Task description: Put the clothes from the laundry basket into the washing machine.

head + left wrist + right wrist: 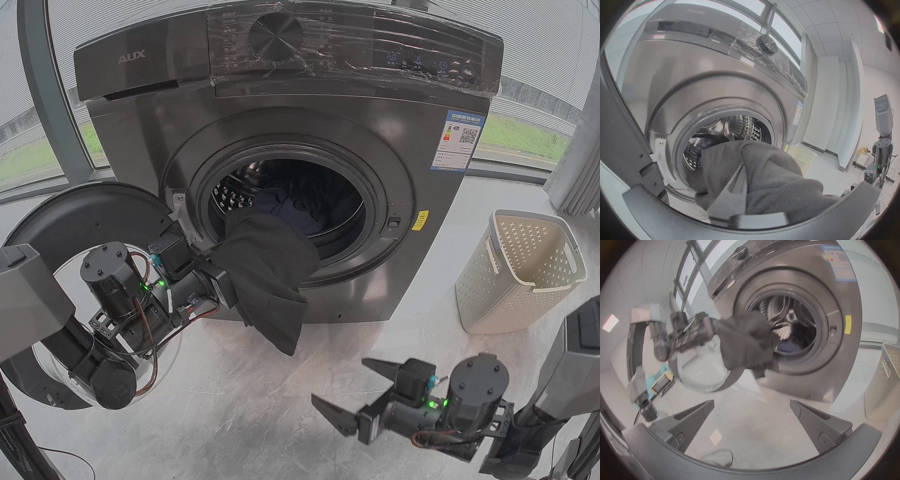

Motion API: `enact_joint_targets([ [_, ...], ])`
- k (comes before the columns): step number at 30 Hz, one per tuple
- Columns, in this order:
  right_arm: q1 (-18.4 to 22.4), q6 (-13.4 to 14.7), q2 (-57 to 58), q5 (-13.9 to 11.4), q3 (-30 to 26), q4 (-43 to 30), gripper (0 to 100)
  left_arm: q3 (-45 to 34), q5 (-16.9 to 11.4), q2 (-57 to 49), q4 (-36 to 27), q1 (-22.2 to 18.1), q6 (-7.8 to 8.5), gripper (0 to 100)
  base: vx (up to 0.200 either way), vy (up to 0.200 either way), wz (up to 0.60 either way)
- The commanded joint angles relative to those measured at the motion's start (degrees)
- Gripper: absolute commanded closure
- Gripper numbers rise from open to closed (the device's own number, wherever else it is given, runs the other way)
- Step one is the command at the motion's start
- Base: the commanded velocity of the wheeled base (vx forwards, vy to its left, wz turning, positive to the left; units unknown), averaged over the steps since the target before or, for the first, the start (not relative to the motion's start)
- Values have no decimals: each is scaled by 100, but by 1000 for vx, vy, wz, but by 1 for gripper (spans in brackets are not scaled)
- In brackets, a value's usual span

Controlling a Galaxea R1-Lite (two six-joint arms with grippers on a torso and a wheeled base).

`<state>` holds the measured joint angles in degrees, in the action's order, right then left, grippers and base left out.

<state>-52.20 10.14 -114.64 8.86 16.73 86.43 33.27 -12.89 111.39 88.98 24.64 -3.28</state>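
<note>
Loading is the step in hand: the left claw [220,282] pinches a dark grey garment [265,275] at the mouth of the washing machine [375,125]. The cloth's upper part lies over the lower lip of the opening and its tail hangs down the machine's front. The next move, I judge, calls for pushing deeper into the drum [234,194] and letting go, so the tail clears the lip. Dark clothes [294,209] lie inside the drum. The laundry basket [481,294] stands on the floor near the machine's right side and looks empty, as far as its inside shows. The right claw [340,381] hangs low before the machine, fingers spread, holding nothing.
</note>
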Motion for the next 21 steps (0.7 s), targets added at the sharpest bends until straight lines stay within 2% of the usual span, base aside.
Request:
enact_joint_targets([
  [1,-493,-171,372,-174,-1277,-39,0,-242,278,-504,32,15,12,100,0,0,0],
  [4,-423,-162,381,-166,-1383,-12,0,-409,295,-583,23,24,47,100,0,0,0],
  [5,-168,-118,407,-139,-1224,40,0,-567,357,-653,23,24,73,100,0,0,0],
  [6,-168,-118,407,-139,-1224,40,0,-567,357,-653,23,24,73,100,0,0,0],
  [7,360,-118,478,-95,-864,14,0,-646,462,-662,23,41,82,100,0,0,0],
  [8,667,-118,539,-60,-662,-12,0,-690,524,-671,23,41,108,100,0,0,0],
  [10,1151,-153,618,-51,-495,-30,0,-752,489,-671,23,15,108,100,0,0,0],
  [12,1414,-171,645,-60,-486,-12,0,-760,489,-671,23,24,55,100,0,0,0],
  [14,1520,-179,750,-86,-539,-12,0,-796,471,-671,23,50,47,100,0,0,0],
  [21,1493,-197,820,-69,-565,-21,0,-1050,480,-662,32,270,117,100,0,0,0],
])
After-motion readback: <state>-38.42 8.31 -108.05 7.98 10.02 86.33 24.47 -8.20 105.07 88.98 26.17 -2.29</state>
